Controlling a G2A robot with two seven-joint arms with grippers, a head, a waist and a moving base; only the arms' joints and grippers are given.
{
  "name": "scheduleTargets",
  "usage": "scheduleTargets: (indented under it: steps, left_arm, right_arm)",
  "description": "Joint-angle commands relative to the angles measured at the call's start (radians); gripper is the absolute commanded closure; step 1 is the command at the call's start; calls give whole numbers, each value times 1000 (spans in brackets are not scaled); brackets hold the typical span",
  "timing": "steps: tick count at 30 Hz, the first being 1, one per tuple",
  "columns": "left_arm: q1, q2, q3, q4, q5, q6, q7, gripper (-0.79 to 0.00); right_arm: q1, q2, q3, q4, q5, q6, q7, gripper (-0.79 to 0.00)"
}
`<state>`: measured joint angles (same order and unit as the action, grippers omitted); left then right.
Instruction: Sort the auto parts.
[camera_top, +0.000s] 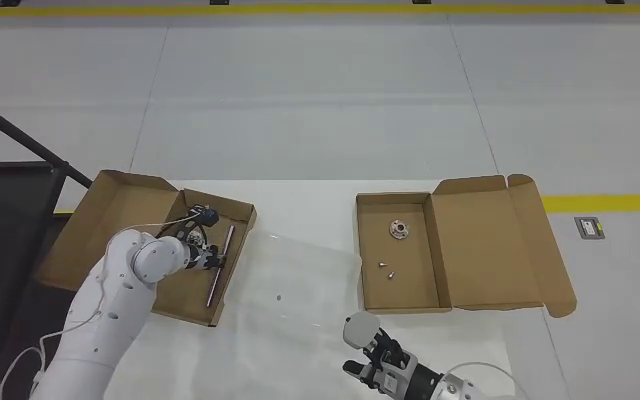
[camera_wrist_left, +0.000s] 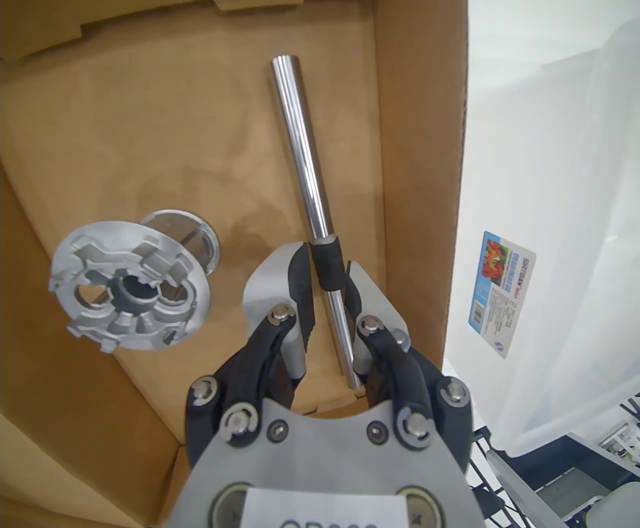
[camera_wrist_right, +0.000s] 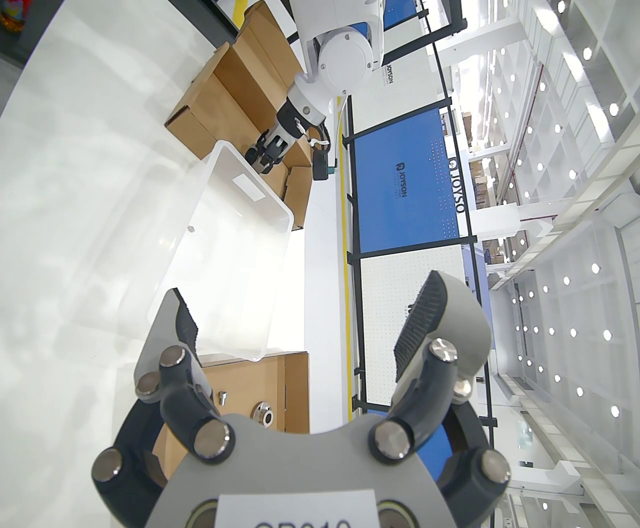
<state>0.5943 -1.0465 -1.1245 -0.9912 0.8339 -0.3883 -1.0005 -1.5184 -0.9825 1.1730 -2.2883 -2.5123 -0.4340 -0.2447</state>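
We are letting go of the rod (camera_wrist_left: 300, 150) with the left gripper (camera_wrist_left: 326, 261) — best be leaving it in the box; the right gripper (camera_wrist_right: 307, 295) is hanging spread.

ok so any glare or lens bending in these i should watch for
Left wrist view: a bright streak of glare runs along the metal rod. Right wrist view: strong wide-angle bending, so the white table has a curved edge, and the ceiling lights show as bright dots. Top view: the clear bin nearly melts into the table, with only faint reflections marking its walls.
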Motion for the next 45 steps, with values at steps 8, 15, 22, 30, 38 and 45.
scheduleTargets:
  steps: [8, 15, 22, 30, 38, 45]
  left_arm:
    - [120, 41, -110, -242, -20, -9, -15, -262]
    - [333, 81, -269, -558, -45, 22, 10, -317]
    - [536, 102, -411, -778, -69, 29, 108, -625]
    - [702, 108, -540, -905, -101, 6, 295, -785]
    - [812, 99, -619, -921, -170, 23, 535, -785]
    - [848, 94, -634, -923, -178, 37, 611, -784]
  right_arm:
    - [0, 0, 0, 0, 0, 0, 0, -785]
    - [0, 0, 0, 0, 0, 0, 0, -785]
    - [0, 0, 0, 0, 0, 0, 0, -785]
    - [0, 0, 0, 0, 0, 0, 0, -785]
    - [0, 0, 0, 0, 0, 0, 0, -785]
    - [0, 0, 0, 0, 0, 0, 0, -785]
